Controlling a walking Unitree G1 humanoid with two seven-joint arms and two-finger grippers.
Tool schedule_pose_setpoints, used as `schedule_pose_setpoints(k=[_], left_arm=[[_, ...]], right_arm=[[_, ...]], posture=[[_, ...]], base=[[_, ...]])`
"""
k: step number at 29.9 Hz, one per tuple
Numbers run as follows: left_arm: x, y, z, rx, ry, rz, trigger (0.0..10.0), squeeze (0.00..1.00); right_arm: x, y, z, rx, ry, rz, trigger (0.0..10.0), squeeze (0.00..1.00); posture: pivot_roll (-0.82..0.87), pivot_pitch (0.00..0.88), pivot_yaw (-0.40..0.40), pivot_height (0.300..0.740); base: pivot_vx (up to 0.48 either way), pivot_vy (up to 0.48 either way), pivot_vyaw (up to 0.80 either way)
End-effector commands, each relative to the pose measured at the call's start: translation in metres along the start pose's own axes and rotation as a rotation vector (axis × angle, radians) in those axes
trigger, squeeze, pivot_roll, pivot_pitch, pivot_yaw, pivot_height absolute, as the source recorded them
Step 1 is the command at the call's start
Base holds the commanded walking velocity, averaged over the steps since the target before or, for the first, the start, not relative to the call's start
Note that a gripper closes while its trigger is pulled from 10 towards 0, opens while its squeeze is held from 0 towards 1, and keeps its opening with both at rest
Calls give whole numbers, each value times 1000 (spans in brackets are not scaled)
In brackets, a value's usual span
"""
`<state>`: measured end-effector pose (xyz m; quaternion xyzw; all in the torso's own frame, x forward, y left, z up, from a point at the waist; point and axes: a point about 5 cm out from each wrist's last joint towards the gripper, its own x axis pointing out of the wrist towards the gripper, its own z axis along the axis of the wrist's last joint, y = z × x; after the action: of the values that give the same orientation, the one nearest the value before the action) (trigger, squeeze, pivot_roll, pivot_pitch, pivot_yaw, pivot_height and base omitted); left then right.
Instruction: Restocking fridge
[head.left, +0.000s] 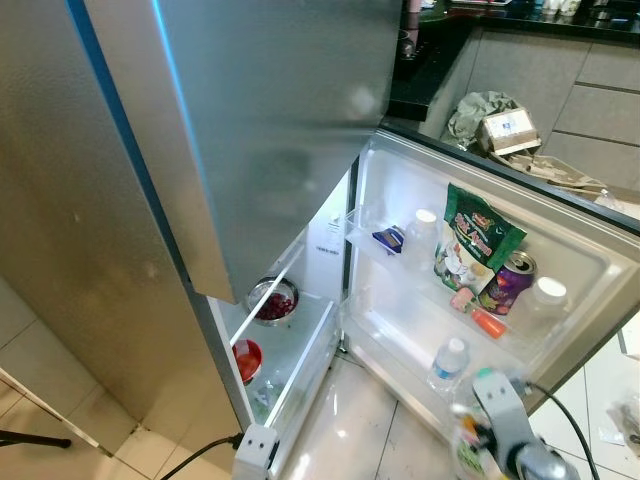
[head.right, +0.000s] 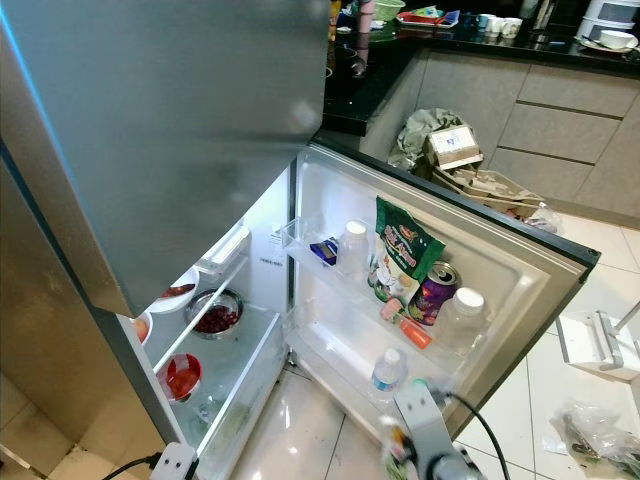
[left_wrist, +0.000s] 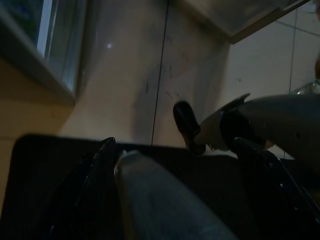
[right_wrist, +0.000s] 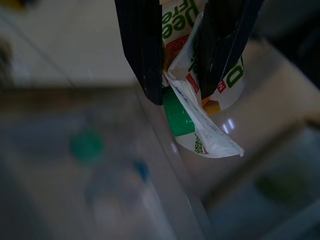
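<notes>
My right gripper (right_wrist: 182, 55) is shut on a white plastic packet (right_wrist: 220, 95) with green lettering and a green band. In the eye views that gripper (head.left: 468, 442) sits low at the front, just before the open fridge door (head.left: 590, 250), near a water bottle (head.left: 450, 362) on the door's lower shelf. The upper door shelf holds a green snack bag (head.left: 475, 240), a purple can (head.left: 510, 282), two white-lidded jars (head.left: 548, 300), a blue packet (head.left: 388, 238) and an orange item (head.left: 488, 322). My left arm hangs idle in a dark view of the floor.
Inside the fridge a steel bowl of red berries (head.left: 272, 300) sits on a shelf, with a red bowl (head.left: 246, 358) lower down. The closed upper steel door (head.left: 250, 130) looms overhead. Bags and a box (head.left: 505, 128) lie by the cabinets behind the door.
</notes>
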<state>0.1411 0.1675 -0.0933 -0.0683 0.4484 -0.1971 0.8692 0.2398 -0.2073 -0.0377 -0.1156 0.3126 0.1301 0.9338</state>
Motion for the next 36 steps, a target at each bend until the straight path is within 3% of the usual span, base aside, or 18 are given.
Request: schedule_pose_setpoints(k=[1, 4, 7, 11, 14, 19, 30, 31, 36], left_arm=[[-4, 6, -6, -16, 24, 29, 10000, 0], [-6, 5, -12, -29, 43, 37, 10000, 0], [-6, 5, -14, -36, 51, 39, 10000, 0], [-7, 5, -16, -45, 55, 44, 10000, 0], [-8, 6, -19, -53, 63, 47, 10000, 0], [-8, 5, -19, -57, 62, 45, 10000, 0], [-7, 4, -17, -57, 54, 36, 10000, 0], [-7, 4, -18, -56, 53, 33, 10000, 0], [-7, 4, -18, -57, 52, 31, 10000, 0]], right_arm=[[2, 3, 11, 33, -61, 53, 10000, 0], [9, 15, 38, 82, -184, 203, 10000, 0], [10, 19, 54, 60, -256, 279, 10000, 0], [11, 19, 66, 33, -306, 297, 10000, 0], [11, -1, 98, -70, -400, 160, 10000, 0], [10, -22, 114, -168, -394, 20, 10000, 0], [7, -46, 116, -286, -319, -112, 10000, 0], [2, -61, 112, -347, -278, -186, 10000, 0], [-4, -77, 109, -365, -253, -265, 10000, 0]], posture=[[-6, 0, -51, 740], [-6, 0, -51, 740], [-4, 0, -54, 740], [-4, 0, -54, 740], [-7, 0, -54, 740], [-11, 0, -55, 740], [-9, 0, -58, 740], [-5, 0, -57, 740], [-3, 0, -58, 740]], base=[[0, 0, 0], [0, 0, 0], [0, 0, 0], [0, 0, 0], [0, 0, 0], [0, 0, 0], [0, 0, 0], [0, 0, 0], [0, 0, 0]])
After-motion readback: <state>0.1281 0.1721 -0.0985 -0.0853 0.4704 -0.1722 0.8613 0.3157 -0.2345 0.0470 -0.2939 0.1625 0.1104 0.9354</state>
